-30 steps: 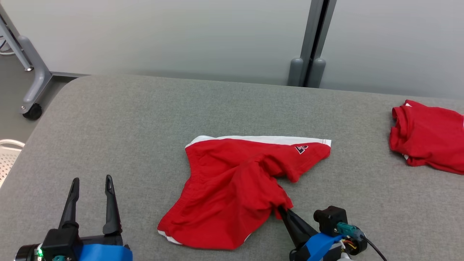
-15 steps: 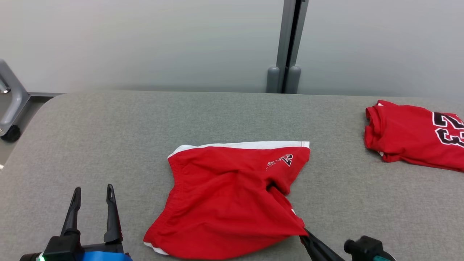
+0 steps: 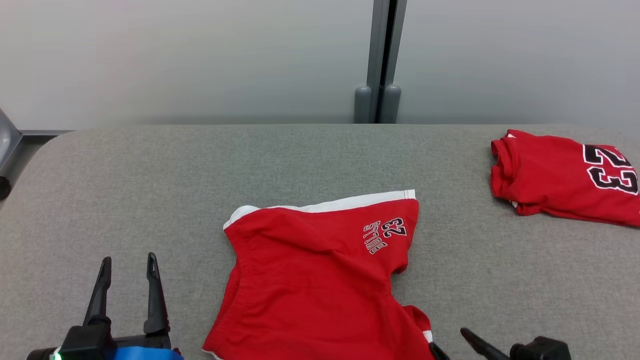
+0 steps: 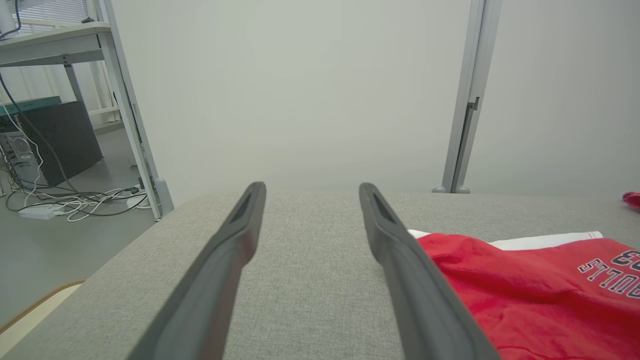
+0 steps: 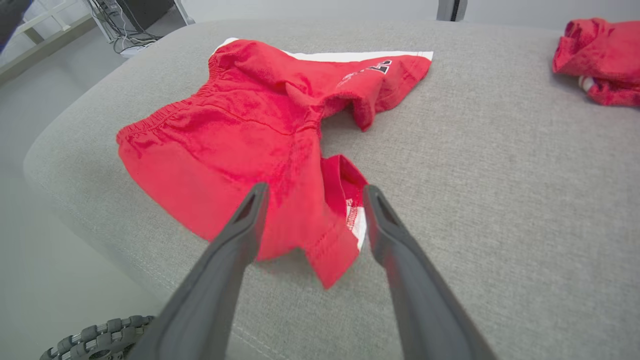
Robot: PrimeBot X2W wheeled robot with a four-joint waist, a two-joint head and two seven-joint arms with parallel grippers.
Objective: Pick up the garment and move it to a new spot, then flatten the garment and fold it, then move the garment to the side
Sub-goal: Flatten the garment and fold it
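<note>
Red shorts (image 3: 320,280) lie on the table (image 3: 150,175) by its front edge, waistband (image 3: 232,287) toward the left edge, legs toward the right. The right gripper (image 3: 452,344) is spread, pinching nothing, right at the near leg hem (image 5: 345,210), so I'd say it's closest for flattening. The left gripper (image 3: 127,260), spread too, is near the waistband. The right wrist view shows that hem curled over, which the head view crops.

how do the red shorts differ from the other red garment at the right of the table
The shorts lie spread out near the front middle of the table; the red top sits folded compactly at the far right. The shorts carry a white band and small lettering with 23; the red top shows a large black 23. Both are red and rest on the grey table.
</note>
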